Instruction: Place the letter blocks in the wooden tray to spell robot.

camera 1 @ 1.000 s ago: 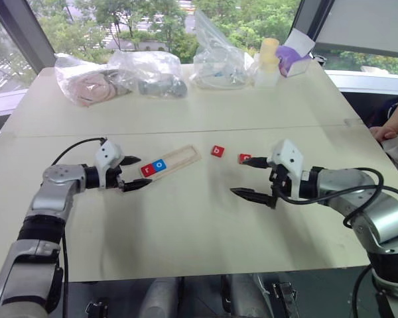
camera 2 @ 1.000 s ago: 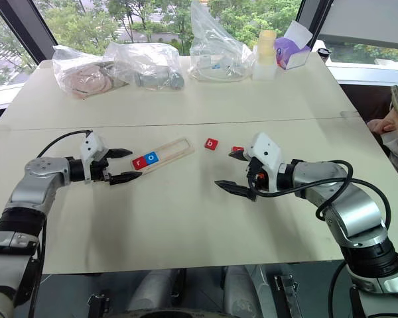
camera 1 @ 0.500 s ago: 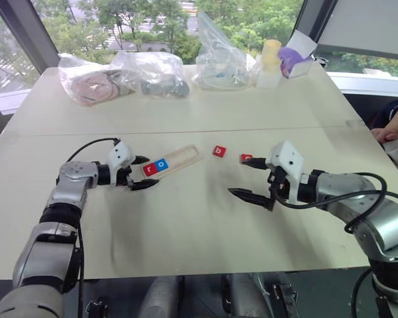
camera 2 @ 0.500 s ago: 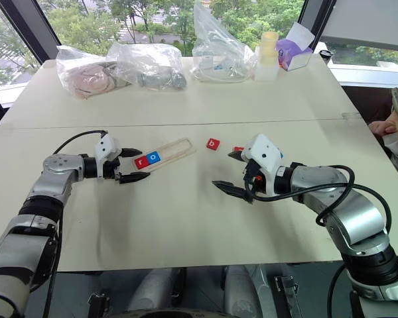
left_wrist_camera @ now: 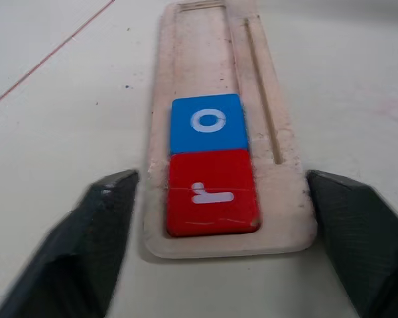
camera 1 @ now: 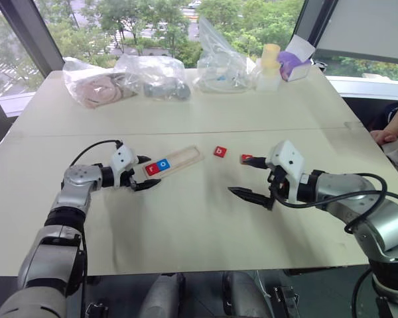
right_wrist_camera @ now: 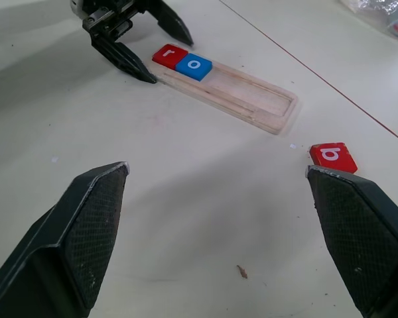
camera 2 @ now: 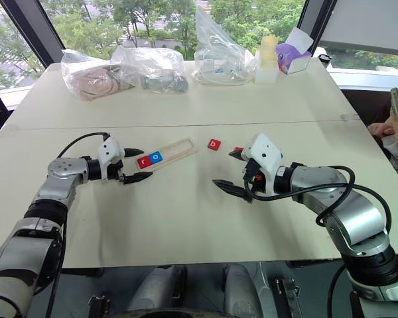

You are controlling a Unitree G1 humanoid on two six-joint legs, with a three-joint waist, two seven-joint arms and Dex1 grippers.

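Left wrist view: left gripper (left_wrist_camera: 229, 218) straddles the end of the wooden tray (left_wrist_camera: 215, 40), jaws touching or nearly touching its sides; grasp unconfirmed.
Right gripper (camera 1: 249, 177): released, empty.
Tray contents: red r (left_wrist_camera: 212, 192), blue o (left_wrist_camera: 209, 122).
Loose: red b (camera 1: 219, 151), another red tile (camera 1: 245, 158).
Risk: closing jaws could skew the tray and shift its tiles.

Wooden tray (camera 1: 174, 161) lies slanted mid-table (camera 1: 186, 218), r block (left_wrist_camera: 211, 192) at its near-left end, o block (left_wrist_camera: 209, 122) touching it just behind, both in the tray. My left gripper (camera 1: 143, 172) straddles that end; b block (camera 1: 219, 152) sits right of the tray, another block (camera 1: 245, 158) further right beside my right gripper (camera 1: 247, 177). Plastic bags (camera 1: 152, 73) line the far edge.
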